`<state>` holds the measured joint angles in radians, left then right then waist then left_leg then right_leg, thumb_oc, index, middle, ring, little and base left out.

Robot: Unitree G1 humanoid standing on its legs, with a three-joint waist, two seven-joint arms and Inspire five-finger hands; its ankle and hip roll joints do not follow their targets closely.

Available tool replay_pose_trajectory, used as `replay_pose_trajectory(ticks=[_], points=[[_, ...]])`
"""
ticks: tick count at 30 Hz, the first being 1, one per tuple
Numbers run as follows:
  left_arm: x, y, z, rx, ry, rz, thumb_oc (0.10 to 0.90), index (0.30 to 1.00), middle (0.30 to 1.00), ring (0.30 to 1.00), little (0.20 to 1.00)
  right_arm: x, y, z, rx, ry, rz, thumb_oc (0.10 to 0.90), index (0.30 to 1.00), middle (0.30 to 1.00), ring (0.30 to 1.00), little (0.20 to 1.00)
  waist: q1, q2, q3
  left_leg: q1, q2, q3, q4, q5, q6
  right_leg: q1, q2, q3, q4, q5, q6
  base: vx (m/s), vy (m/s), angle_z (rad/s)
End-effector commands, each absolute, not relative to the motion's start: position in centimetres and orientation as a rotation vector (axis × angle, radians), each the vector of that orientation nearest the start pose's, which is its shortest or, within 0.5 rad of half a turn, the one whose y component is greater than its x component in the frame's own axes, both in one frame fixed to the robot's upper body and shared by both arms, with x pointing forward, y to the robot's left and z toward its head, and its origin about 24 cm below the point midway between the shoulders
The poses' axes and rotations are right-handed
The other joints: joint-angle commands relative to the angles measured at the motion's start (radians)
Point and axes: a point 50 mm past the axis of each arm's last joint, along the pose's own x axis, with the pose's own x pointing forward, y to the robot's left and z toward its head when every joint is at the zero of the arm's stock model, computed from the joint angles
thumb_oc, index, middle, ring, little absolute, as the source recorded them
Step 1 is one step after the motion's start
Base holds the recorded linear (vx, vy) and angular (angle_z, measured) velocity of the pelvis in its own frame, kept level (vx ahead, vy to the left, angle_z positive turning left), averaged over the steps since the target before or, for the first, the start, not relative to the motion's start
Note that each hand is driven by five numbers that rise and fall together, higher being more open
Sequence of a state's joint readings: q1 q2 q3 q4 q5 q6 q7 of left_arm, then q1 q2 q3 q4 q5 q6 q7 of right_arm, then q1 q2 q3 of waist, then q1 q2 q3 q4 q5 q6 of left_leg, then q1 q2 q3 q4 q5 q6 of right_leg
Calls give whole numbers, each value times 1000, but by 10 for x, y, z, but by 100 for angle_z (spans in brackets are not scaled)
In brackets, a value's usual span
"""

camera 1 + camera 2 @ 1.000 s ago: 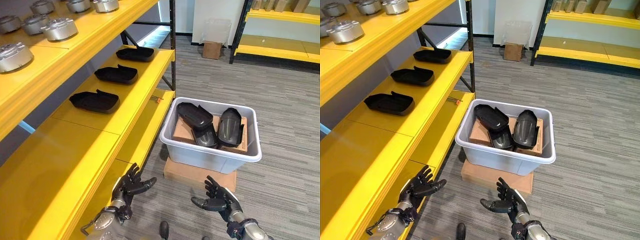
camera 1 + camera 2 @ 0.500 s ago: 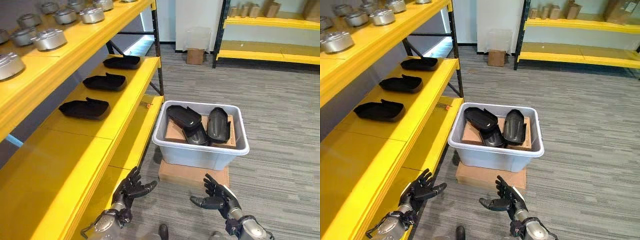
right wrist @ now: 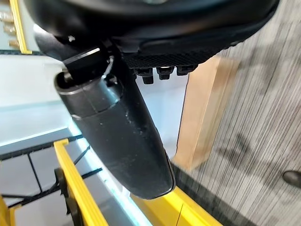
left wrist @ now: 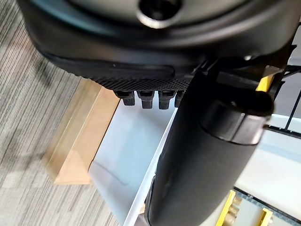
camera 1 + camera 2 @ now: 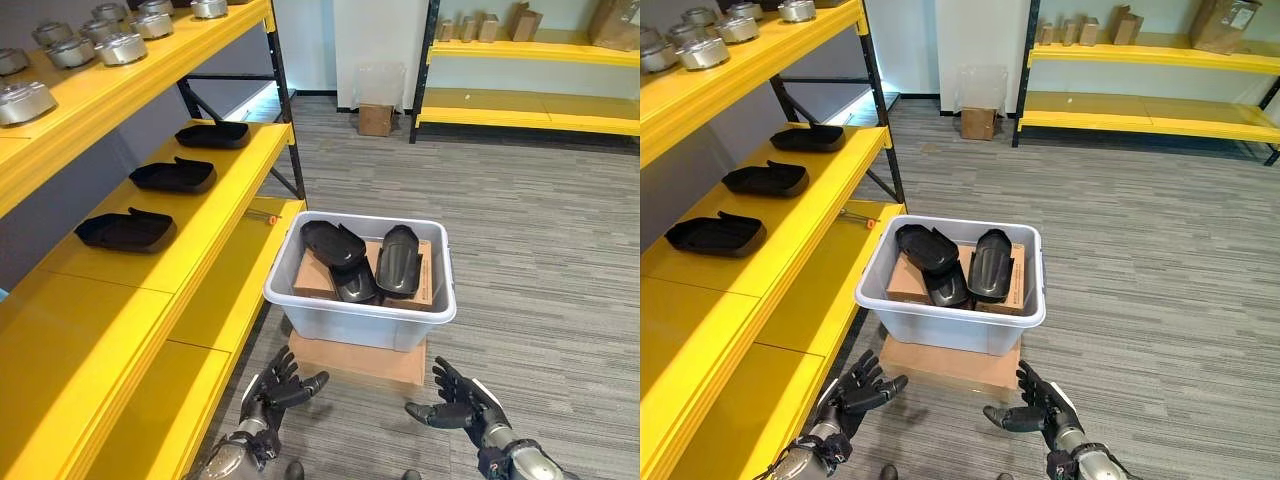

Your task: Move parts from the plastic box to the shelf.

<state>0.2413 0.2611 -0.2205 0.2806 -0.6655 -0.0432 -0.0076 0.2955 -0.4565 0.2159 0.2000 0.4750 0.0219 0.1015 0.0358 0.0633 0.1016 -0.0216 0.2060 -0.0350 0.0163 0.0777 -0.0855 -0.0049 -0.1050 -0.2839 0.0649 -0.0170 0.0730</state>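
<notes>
Grey plastic box (image 5: 360,320) sat on a flat cardboard slab (image 5: 362,360) on the carpet, just beside the yellow shelf (image 5: 150,270). Inside the box: three black parts (image 5: 365,262) lying on a brown carton (image 5: 312,282), w/ two overlapping at the left-centre and one toward the right. Three more black parts (image 5: 125,231) lay in a row on the middle shelf level, well apart from each other. Silver round castings (image 5: 60,60) sat on the top level. Left hand (image 5: 275,388) and right hand (image 5: 462,405) hovered low, near the slab's front edge, fingers spread wide, empty. No legible writing on box or carton; too small to tell.
</notes>
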Motion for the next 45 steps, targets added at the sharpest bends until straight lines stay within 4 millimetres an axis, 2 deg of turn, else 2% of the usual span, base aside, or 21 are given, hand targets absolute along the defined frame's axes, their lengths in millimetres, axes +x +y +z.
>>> replay_pose_trajectory(ticks=[1,2,3,4,5,6,7,8,9,10,11,13,14,18,24,30,38,45], points=[[208,204,-21,-368,257,28,900,1000,1000,1000,1000,182,-205,-23,119,344,163,900,1000,1000,1000,1000,52,-89,72,-93,-45,-117,460,22,-3,22,-41,60,56,-77,-44,-34,-270,17],[207,205,-21,-378,258,38,900,1000,1000,1000,1000,182,-205,-23,114,344,170,900,1000,1000,1000,1000,67,-101,92,-134,-89,-171,569,30,9,29,-43,76,54,-78,-54,-19,-105,6],[207,205,-21,-378,258,38,900,1000,1000,1000,1000,182,-205,-23,115,344,170,900,1000,1000,1000,1000,63,-104,89,-140,-93,-173,568,35,10,26,-46,73,52,-76,-53,53,-111,-22],[206,206,-20,-387,255,49,900,1000,1000,1000,1000,181,-207,-23,89,353,173,900,1000,1000,1000,1000,69,-112,103,-213,-90,-170,534,40,13,40,-49,74,44,-89,-52,59,-61,-46],[206,206,-20,-387,255,50,900,1000,1000,1000,1000,181,-207,-23,89,353,174,900,1000,1000,1000,1000,70,-112,103,-211,-89,-169,535,38,13,41,-48,75,45,-90,-52,147,-43,-24],[205,208,-21,-390,260,65,900,1000,1000,1000,1000,181,-207,-24,87,356,168,900,1000,1000,1000,1000,73,-108,99,-216,-58,-142,433,30,6,52,-47,77,37,-98,-42,282,139,1],[205,209,-23,-388,262,82,900,1000,1000,1000,1000,183,-209,-22,76,348,156,900,1000,1000,1000,1000,83,-88,89,-189,2,-109,146,52,0,64,-38,98,42,-129,-25,373,212,28],[205,209,-24,-385,266,86,900,1000,1000,1000,1000,183,-211,-21,60,343,154,900,1000,1000,1000,1000,84,-73,85,-203,15,-104,52,88,-5,75,-36,103,48,-143,-19,425,288,-3],[203,208,-26,-385,269,89,900,1000,1000,1000,1000,185,-210,-20,41,339,161,900,1000,1000,1000,1000,83,-59,74,-185,25,-74,26,75,-9,88,-38,113,66,-158,-9,231,168,-3],[203,208,-26,-385,269,89,900,1000,1000,1000,1000,185,-210,-20,41,339,161,900,1000,1000,1000,1000,84,-59,75,-184,25,-73,25,75,-9,88,-38,114,66,-159,-9,316,245,-22],[204,207,-26,-376,269,71,900,1000,1000,1000,1000,185,-207,-23,37,346,165,900,1000,1000,1000,1000,88,-49,46,-139,0,-109,0,54,-1,95,-59,122,81,-152,11,260,217,-45],[211,211,-18,-357,234,59,900,1000,1000,1000,1000,186,-210,-21,54,334,140,900,1000,1000,1000,1000,79,-57,27,-128,-23,-77,31,20,-1,110,-93,121,66,-136,33,247,199,-84],[211,211,-18,-357,234,59,900,1000,1000,1000,1000,186,-210,-21,55,334,140,900,1000,1000,1000,1000,81,-58,27,-128,-25,-76,34,18,0,111,-95,122,65,-135,34,147,109,-70],[211,214,-15,-327,228,44,900,1000,1000,1000,1000,184,-206,-27,75,356,151,900,1000,1000,1000,1000,90,-76,-7,-107,-73,-37,38,-40,27,118,-171,141,22,-85,81,176,187,-42],[212,215,-15,-314,235,31,900,1000,1000,1000,1000,181,-204,-29,79,373,172,900,1000,1000,1000,1000,86,-95,-11,-122,-92,-15,73,-75,38,97,-201,140,14,-46,102,45,52,-8],[207,214,-20,-311,261,25,900,1000,1000,1000,1000,179,-202,-28,85,369,181,900,1000,1000,1000,1000,75,-101,-17,-100,-87,-6,55,-80,40,103,-201,138,-2,-23,108,36,4,-4],[204,212,-23,-308,275,20,900,1000,1000,1000,1000,178,-201,-26,98,358,181,900,1000,1000,1000,1000,60,-101,-27,-73,-67,-8,21,-63,27,122,-184,130,-20,-31,102,13,-11,-2],[202,210,-26,-306,295,16,900,1000,1000,1000,1000,186,-202,-15,90,296,167,900,1000,1000,1000,1000,40,-97,-31,-52,-41,-9,11,-59,17,123,-161,140,-12,-51,90,2,-23,1]])
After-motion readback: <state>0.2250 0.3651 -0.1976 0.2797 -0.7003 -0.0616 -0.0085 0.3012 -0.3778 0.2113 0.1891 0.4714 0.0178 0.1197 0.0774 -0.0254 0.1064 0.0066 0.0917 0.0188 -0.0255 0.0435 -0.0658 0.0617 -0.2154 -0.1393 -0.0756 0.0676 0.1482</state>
